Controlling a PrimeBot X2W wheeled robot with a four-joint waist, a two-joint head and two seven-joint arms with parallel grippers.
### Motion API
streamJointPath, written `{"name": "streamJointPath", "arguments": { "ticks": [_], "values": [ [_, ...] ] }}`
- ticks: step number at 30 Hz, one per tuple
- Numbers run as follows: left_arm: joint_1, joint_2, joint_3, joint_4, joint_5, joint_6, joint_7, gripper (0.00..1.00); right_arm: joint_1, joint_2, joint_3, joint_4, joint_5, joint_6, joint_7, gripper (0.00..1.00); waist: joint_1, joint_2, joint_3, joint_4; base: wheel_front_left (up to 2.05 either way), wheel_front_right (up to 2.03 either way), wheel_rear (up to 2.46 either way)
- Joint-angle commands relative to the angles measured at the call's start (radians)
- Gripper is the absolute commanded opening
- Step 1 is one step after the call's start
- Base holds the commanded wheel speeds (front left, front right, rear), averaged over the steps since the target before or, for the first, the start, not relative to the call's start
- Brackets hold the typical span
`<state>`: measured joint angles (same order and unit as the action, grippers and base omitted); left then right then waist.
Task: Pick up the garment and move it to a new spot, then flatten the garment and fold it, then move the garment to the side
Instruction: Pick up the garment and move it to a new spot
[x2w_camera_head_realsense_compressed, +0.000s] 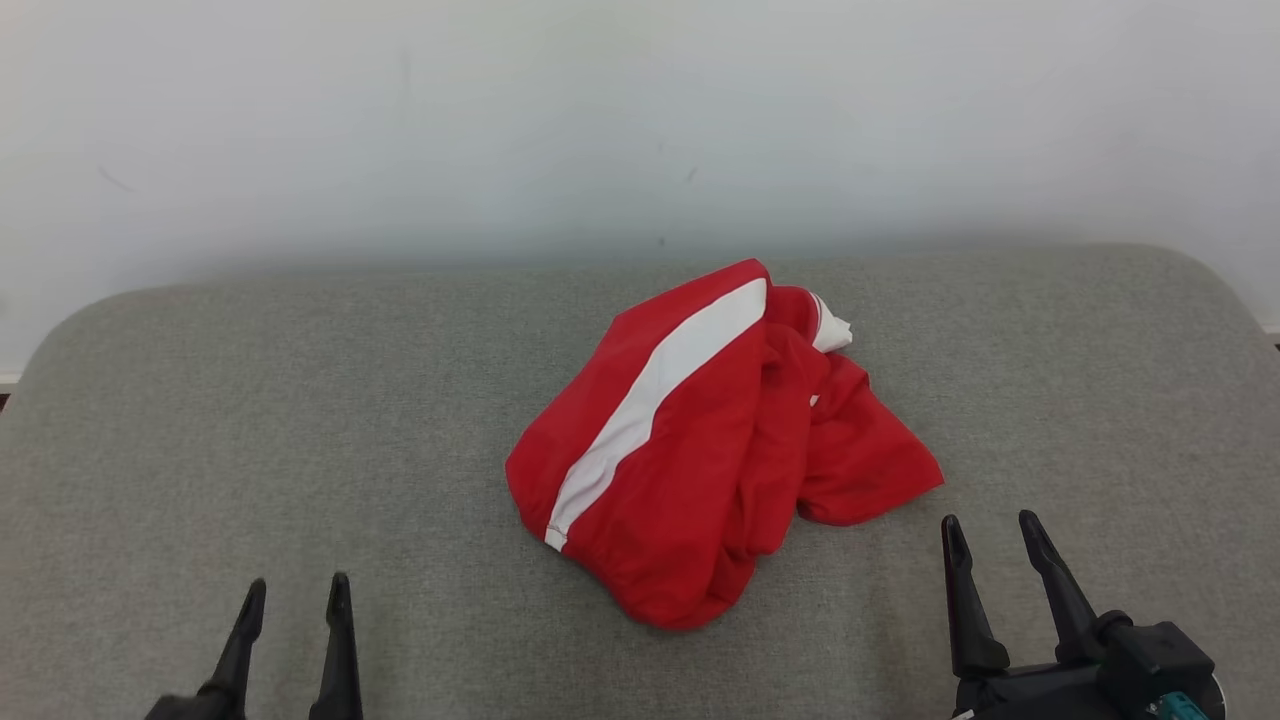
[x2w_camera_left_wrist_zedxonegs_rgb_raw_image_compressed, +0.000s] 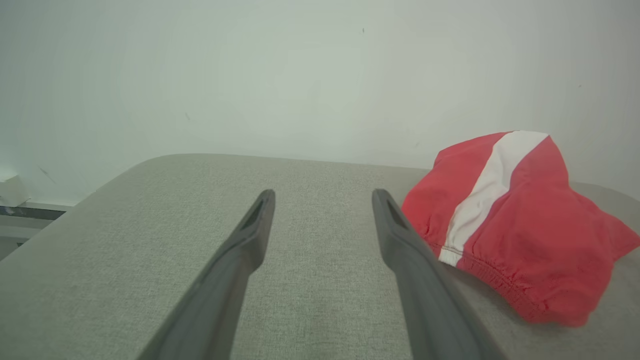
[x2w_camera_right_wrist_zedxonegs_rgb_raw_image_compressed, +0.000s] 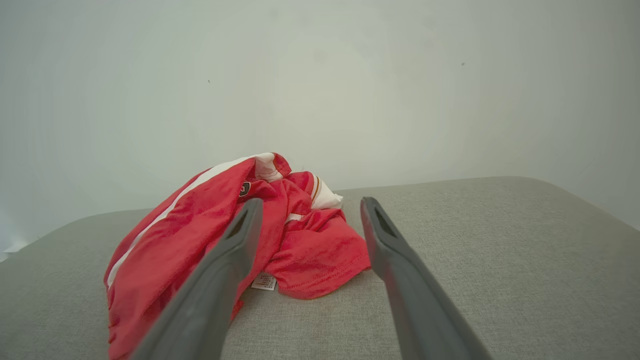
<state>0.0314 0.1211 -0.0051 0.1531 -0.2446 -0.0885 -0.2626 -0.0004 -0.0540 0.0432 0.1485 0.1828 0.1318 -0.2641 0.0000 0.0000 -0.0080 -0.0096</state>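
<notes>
Two-handed, reach in low with the left gripper (x2w_camera_head_realsense_compressed: 299, 582) and right gripper (x2w_camera_head_realsense_compressed: 988, 520), jaws spread wide and empty. Aim at the crumpled red garment (x2w_camera_head_realsense_compressed: 700, 450), heaped on the grey surface (x2w_camera_head_realsense_compressed: 250, 400) nearer the right gripper. Pinch outer hems, not the bunched middle; lift evenly to avoid dragging or tangling.

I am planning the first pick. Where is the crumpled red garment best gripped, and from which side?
Probably the loose red flap of the garment that lies flat nearest the open right gripper, approached from the robot's right, low over the grey cushion. That edge is thin and free; the white-striped hump is rounded and bulky.
</notes>
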Motion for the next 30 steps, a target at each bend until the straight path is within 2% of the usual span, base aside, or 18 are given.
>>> {"name": "streamJointPath", "arguments": {
  "ticks": [1, 6, 16, 23, 30],
  "values": [
    [-0.034, -0.004, -0.003, 0.004, 0.009, -0.008, -0.003, 1.00, -0.004, -0.005, 0.001, 0.001, 0.001, -0.002, -0.001, 1.00, 0.0000, 0.0000, 0.006, -0.011, 0.00, 0.00, 0.00],
    [-0.137, 0.006, -0.041, 0.060, 0.025, -0.023, -0.004, 1.00, -0.011, -0.007, 0.008, 0.009, 0.004, -0.002, -0.001, 1.00, 0.0000, 0.0000, 0.025, -0.045, 0.00, 0.00, 0.00],
    [-0.372, 0.037, -0.162, 0.272, 0.005, -0.042, 0.033, 1.00, -0.046, -0.005, -0.006, 0.011, 0.013, -0.002, -0.001, 1.00, 0.0000, 0.0000, 0.105, -0.149, 0.00, 0.00, 0.00],
    [-0.434, 0.064, -0.255, 0.432, -0.050, -0.041, 0.075, 1.00, -0.070, -0.002, -0.008, 0.008, 0.023, -0.002, -0.001, 1.00, 0.0000, 0.0000, 0.150, -0.207, 0.00, 0.00, 0.00],
    [-0.460, 0.076, -0.353, 0.545, -0.095, -0.041, 0.095, 1.00, -0.080, 0.001, -0.016, 0.009, 0.023, -0.002, -0.001, 1.00, 0.0000, 0.0000, 0.168, -0.217, 0.00, 0.00, 0.00]
  ]
}}
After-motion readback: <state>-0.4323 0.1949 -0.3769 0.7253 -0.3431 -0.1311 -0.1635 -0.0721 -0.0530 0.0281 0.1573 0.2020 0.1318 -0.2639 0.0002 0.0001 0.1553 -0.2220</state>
